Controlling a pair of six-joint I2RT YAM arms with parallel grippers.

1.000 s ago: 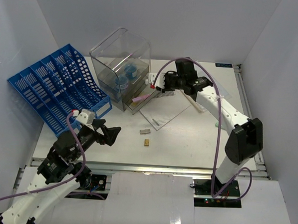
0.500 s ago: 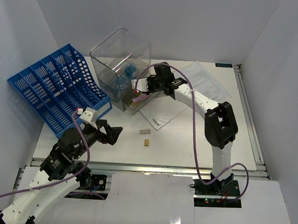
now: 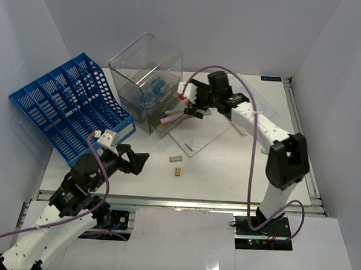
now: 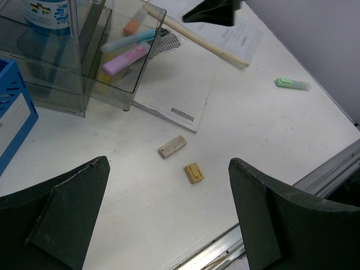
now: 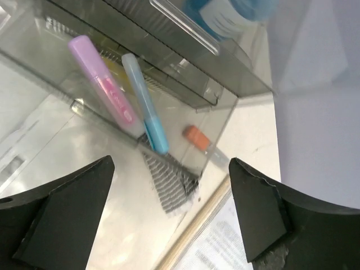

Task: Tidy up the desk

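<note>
Right tool (image 3: 193,105) is hovering open at the bin (image 3: 142,54) mouth, seemingly sorting markers (image 5: 104,90) there; left tool (image 3: 138,160) is hovering open near a loose yellow block (image 4: 193,172) on the worktop (image 3: 227,174), probably its next pick

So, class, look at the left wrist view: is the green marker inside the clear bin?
No, the green marker lies on the desk, well apart from the clear bin.

Desk (image 3: 227,174): one.
Blue file rack (image 3: 67,105): one, at ten o'clock.
Clear bin (image 3: 144,78): one, at twelve o'clock.
Highlighters: five; pink highlighter (image 5: 101,84), blue highlighter, yellow highlighter and orange highlighter in the bin, green highlighter (image 4: 291,84) at three o'clock.
Small blocks: two; beige block (image 4: 172,147) and yellow block (image 4: 194,172), at six o'clock.
Printed sheets: two; barcoded sheet (image 4: 180,84) and text sheet (image 4: 242,36).
Wooden stick (image 4: 197,39): one.
</note>
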